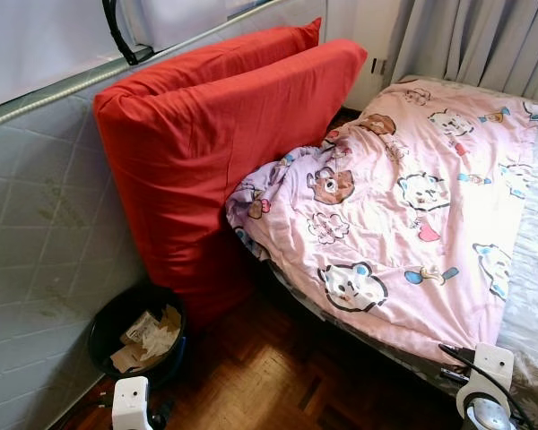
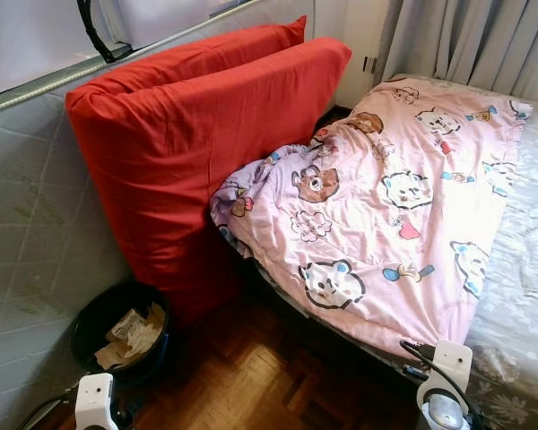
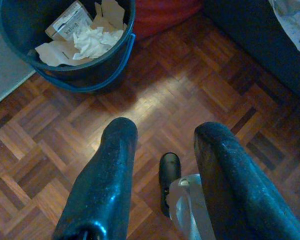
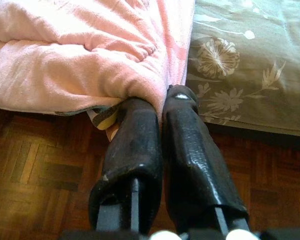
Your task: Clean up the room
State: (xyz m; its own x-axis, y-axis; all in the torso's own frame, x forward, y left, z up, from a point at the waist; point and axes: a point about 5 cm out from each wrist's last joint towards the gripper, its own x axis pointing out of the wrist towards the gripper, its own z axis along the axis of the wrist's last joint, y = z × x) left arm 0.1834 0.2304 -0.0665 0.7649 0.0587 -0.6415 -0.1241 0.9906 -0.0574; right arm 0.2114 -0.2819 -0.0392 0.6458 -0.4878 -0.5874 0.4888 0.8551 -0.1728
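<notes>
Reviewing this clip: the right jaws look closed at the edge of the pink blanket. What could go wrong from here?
1. The right gripper meets the blanket only at its hem, so the hold could slip.
2. The blanket overlaps the red cushions that lean on the mattress; dragging it might tip them.
3. The bin of paper stands below them, near the open left gripper, and could be knocked over.
</notes>
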